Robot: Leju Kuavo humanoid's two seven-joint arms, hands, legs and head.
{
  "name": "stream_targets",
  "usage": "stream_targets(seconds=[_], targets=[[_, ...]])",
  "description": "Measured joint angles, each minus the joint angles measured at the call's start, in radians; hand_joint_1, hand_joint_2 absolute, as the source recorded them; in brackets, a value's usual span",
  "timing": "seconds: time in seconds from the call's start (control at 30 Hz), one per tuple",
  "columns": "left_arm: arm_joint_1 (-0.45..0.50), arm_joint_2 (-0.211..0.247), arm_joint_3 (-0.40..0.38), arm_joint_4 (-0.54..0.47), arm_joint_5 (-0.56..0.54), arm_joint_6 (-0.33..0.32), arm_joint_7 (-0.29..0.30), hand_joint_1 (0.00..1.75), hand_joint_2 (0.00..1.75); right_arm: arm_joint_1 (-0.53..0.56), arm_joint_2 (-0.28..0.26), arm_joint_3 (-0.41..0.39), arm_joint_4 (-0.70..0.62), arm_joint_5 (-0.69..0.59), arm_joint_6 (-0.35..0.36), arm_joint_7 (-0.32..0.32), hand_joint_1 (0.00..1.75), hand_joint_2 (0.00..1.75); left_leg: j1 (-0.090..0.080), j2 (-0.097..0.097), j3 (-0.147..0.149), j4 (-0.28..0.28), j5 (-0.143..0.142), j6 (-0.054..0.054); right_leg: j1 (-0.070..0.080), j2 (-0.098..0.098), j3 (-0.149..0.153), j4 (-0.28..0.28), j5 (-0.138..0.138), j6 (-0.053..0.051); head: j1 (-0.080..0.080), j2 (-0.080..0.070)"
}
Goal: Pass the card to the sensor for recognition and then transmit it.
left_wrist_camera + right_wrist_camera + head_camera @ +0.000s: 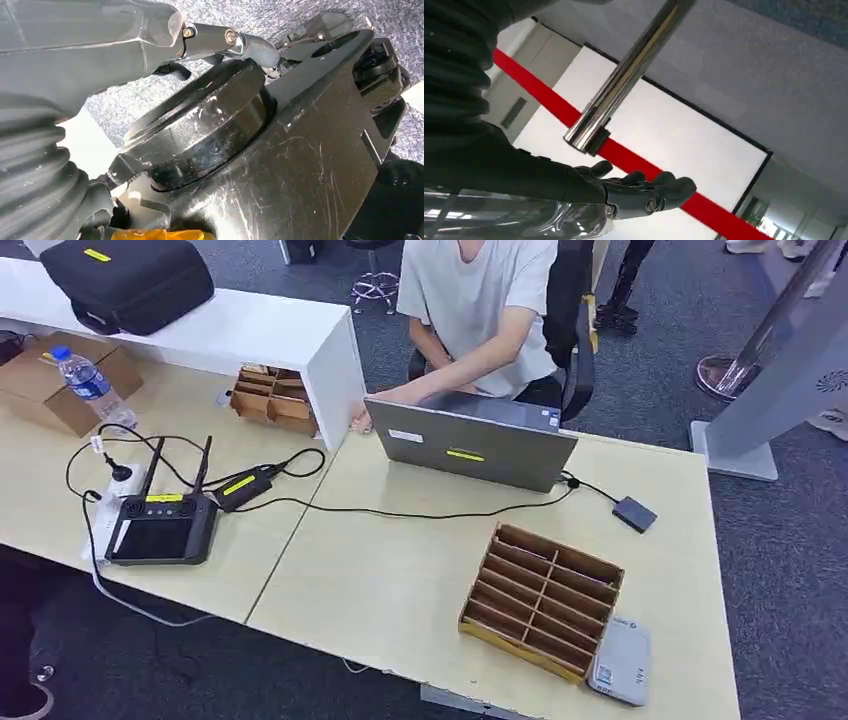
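No card visible; slotted tray (541, 600) on the counter (380, 580) at 5 o'clock from the laptop (470, 445), slots look empty; grey card reader (620, 660) touching its 5 o'clock corner.

Right hand (639, 192) hangs off the counter, fingers (674, 186) loosely spread, holding nothing; left hand (220, 42) down by the body, spread unclear.

Fits card not yet picked or already handed off; either way, present a card flat over the reader.

Second tray (270, 395) at 10 o'clock of the laptop, contents unclear.
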Motion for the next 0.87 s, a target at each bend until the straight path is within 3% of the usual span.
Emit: stream_targets(seconds=[0.33, 0.87], targets=[[0.001, -0.003, 0.0, 0.0, 0.009, 0.003, 0.003, 0.0, 1.75, 0.112, 0.099, -0.054, 0.017, -0.002, -0.012, 0.003, 0.0, 1.75, 0.001, 0.0, 0.0, 0.0, 0.0, 0.0, 0.001, 0.0, 0.0, 0.0, -0.001, -0.001, 0.0, 0.0], [0.001, -0.003, 0.0, 0.0, 0.023, 0.002, 0.013, 0.0, 1.75, 0.264, 0.188, -0.129, 0.063, 0.011, -0.012, 0.013, 0.0, 1.75, 0.001, 0.001, 0.001, 0.0, -0.001, -0.002, 0.001, 0.001, 0.0, 0.0, -0.001, -0.001, 0.0, 0.0]])
